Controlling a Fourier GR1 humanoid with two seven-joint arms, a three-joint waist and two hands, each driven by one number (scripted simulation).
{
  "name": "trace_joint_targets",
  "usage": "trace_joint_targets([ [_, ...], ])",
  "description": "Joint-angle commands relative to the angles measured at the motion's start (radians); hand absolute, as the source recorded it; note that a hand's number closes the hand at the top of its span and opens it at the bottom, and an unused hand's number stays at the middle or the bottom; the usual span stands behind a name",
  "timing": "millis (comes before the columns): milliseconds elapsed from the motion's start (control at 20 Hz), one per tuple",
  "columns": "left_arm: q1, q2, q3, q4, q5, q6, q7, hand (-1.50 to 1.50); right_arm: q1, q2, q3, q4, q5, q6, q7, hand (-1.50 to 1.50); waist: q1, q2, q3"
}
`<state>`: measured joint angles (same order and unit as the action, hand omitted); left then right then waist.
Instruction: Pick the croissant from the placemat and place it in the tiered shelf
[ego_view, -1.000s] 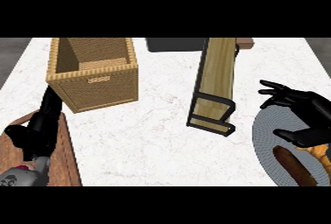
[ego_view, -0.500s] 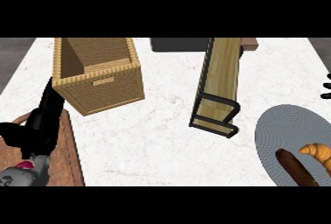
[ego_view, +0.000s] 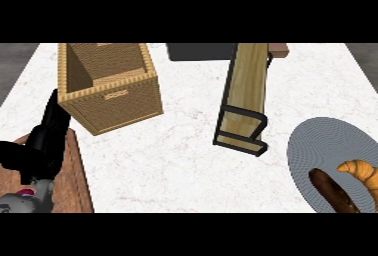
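Risk: the croissant (ego_view: 359, 171) lay close beside a dark brown pastry (ego_view: 332, 190) on the grey placemat (ego_view: 317, 140); a reach from the right could likely nudge or catch the wrong item.
Second risk: the tiered shelf (ego_view: 244, 95) stood narrow and tall between the placemat and the wicker basket (ego_view: 111, 90), so a carried croissant could probably clip its black frame.
Right hand: not visible, so its fingers could not be judged.
Left hand (ego_view: 40, 142): a dark shape at the left edge, over a wooden board (ego_view: 74, 175); whether its fingers were open or curled could not be told, and nothing showed in them.
Croissant's place: well apart from the left hand's fingers, across the counter (ego_view: 177, 165) to their right.
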<state>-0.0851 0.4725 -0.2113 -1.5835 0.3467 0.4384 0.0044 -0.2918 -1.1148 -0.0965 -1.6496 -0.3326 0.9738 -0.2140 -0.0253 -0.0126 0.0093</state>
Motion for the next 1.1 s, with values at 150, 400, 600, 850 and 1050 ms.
trace_joint_targets([
  [150, 0.007, 0.032, 0.029, -0.038, 0.011, -0.014, 0.028, 0.00, 0.135, 0.025, -0.022, -0.253, 0.407, -0.025, -0.197, -1.50, -0.006, 0.005, 0.001],
  [400, 0.034, 0.009, 0.029, -0.022, -0.001, -0.020, -0.015, 0.00, 0.318, 0.020, 0.017, -0.274, 0.674, -0.206, -0.376, -1.50, -0.004, 0.010, -0.002],
  [600, 0.042, 0.004, 0.026, -0.049, 0.001, -0.013, 0.023, 0.00, 0.459, -0.009, 0.020, -0.251, 0.883, -0.450, -0.516, -1.50, -0.006, 0.007, -0.004],
  [850, 0.059, -0.002, 0.003, -0.104, -0.021, -0.015, 0.047, 0.00, 0.517, -0.019, 0.054, -0.044, 1.106, -0.707, -0.588, -1.50, 0.021, 0.011, -0.007],
  [1050, 0.018, -0.050, 0.005, -0.059, -0.079, 0.006, 0.041, 0.00, 0.526, 0.081, 0.060, 0.084, 1.150, -0.802, -0.676, -1.50, 0.022, 0.012, -0.009],
])
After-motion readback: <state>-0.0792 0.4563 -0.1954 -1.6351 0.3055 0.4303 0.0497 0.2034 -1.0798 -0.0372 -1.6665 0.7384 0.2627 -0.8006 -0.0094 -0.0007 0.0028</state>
